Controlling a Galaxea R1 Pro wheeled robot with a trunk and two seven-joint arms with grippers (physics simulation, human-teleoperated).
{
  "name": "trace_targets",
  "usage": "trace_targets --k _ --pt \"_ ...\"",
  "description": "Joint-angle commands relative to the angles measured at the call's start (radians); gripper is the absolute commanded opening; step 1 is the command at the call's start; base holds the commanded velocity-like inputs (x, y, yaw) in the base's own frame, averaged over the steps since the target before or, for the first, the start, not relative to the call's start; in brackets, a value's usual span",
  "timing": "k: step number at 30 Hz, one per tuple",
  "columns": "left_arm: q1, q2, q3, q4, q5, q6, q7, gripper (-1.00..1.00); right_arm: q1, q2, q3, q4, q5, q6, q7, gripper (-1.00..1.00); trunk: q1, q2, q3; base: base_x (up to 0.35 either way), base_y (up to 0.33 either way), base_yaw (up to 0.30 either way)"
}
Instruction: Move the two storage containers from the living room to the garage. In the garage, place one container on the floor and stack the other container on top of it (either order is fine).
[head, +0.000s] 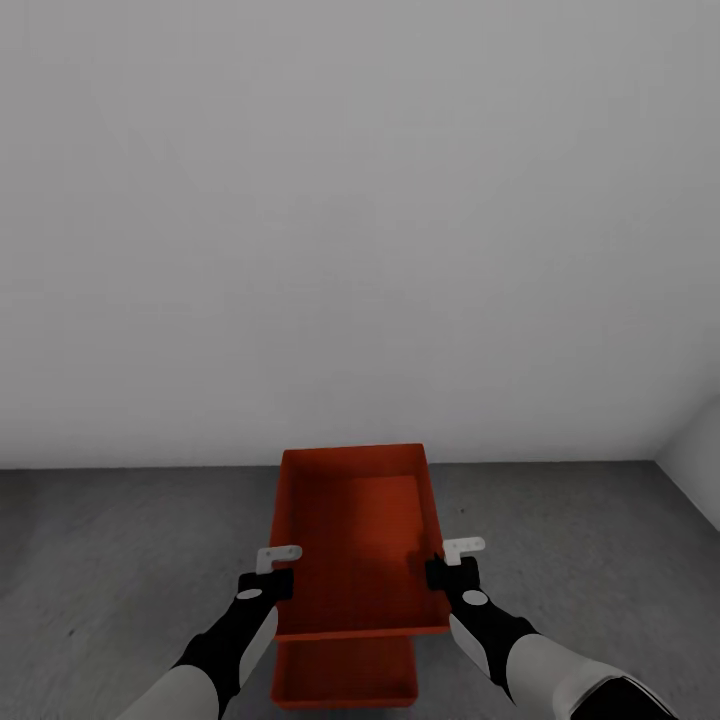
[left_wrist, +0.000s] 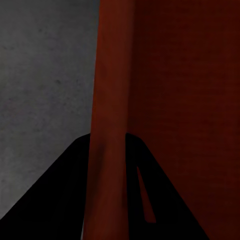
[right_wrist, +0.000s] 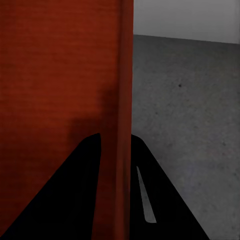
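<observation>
The upper storage container (head: 352, 540) was held above the dark grey floor (head: 120, 560) of the garage, in front of a plain white wall (head: 360, 220). The second storage container (head: 345, 675) was seen directly beneath it, close to the robot's base; whether it rested on the floor could not be told.

The bins were judged light and rigid, with thin flat walls liable to flex or slip under a one-sided grip. The long side walls, near mid-length, were judged the proper holding points.

The left hand (head: 276, 572) was clamped on the left wall (left_wrist: 107, 150), one finger either side of it. The right hand (head: 452, 566) was likewise clamped on the right wall (right_wrist: 120, 150). Both grips were seen seated at the rim, roughly opposite one another.
</observation>
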Motion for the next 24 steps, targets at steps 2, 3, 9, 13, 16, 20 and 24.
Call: trace_targets --k 2,3,9,13,16,20,24 --pt "0.0 0.018 0.029 -0.005 -0.014 -0.013 0.064 -1.0 -0.001 0.0 -0.042 0.0 -0.043 0.002 0.002 -1.0 0.0 -0.001 -0.001 0.0 0.0 0.0" --pt "0.0 0.018 0.029 -0.005 -0.014 -0.013 0.064 -1.0 -0.001 0.0 -0.042 0.0 -0.043 0.003 0.002 -1.0 0.0 -0.001 -0.001 0.0 0.0 0.0" --pt "0.0 0.018 0.029 -0.005 -0.014 -0.013 0.064 -1.0 -0.001 0.0 -0.042 0.0 -0.043 0.002 0.001 -1.0 0.0 -0.001 -0.001 0.0 0.0 0.0" --pt "0.0 0.017 0.029 -0.006 -0.014 -0.013 0.064 -1.0 -0.001 0.0 -0.042 0.0 -0.043 0.004 0.0 -1.0 0.0 -0.001 -0.001 0.0 0.0 0.0" --pt "0.0 0.018 0.029 -0.007 -0.014 -0.014 0.063 -1.0 -0.001 0.0 -0.042 0.0 -0.043 0.002 0.0 -1.0 0.0 -0.001 -0.001 0.0 0.0 0.0" --pt "0.0 0.018 0.03 -0.007 -0.014 -0.013 0.063 -1.0 -0.001 0.0 -0.042 0.0 -0.043 0.002 0.0 -1.0 0.0 -0.001 -0.001 0.0 0.0 0.0" --pt "0.0 0.018 0.03 -0.007 -0.014 -0.013 0.063 -1.0 -0.001 0.0 -0.042 0.0 -0.043 0.002 0.0 -1.0 0.0 -0.001 -0.001 0.0 0.0 0.0"
